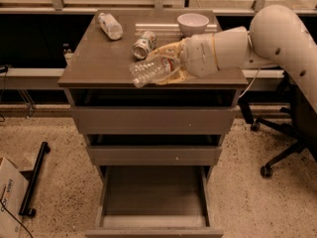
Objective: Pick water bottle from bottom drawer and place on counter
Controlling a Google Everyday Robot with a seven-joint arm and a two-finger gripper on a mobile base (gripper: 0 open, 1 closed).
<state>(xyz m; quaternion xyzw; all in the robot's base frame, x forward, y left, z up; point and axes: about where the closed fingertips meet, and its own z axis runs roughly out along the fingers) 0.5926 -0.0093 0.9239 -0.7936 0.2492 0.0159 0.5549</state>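
Note:
My gripper (pixel 162 66) is shut on the water bottle (pixel 146 71), a small clear ribbed plastic bottle. It holds the bottle on its side, cap end to the right, low over the front middle of the counter (pixel 94 61). I cannot tell whether the bottle touches the top. The yellowish fingers (pixel 171 47) wrap its right end. The bottom drawer (pixel 153 221) is pulled out below, and its flat inside is bare.
On the counter lie a clear bottle with a white label (pixel 110 26) at the back left, a green-and-white labelled can (pixel 143 44) just behind my gripper, and a white bowl (pixel 193 23) at the back right. An office chair base (pixel 277 152) stands right. A cardboard box (pixel 10 202) and a black bar (pixel 33 185) lie on the floor to the left.

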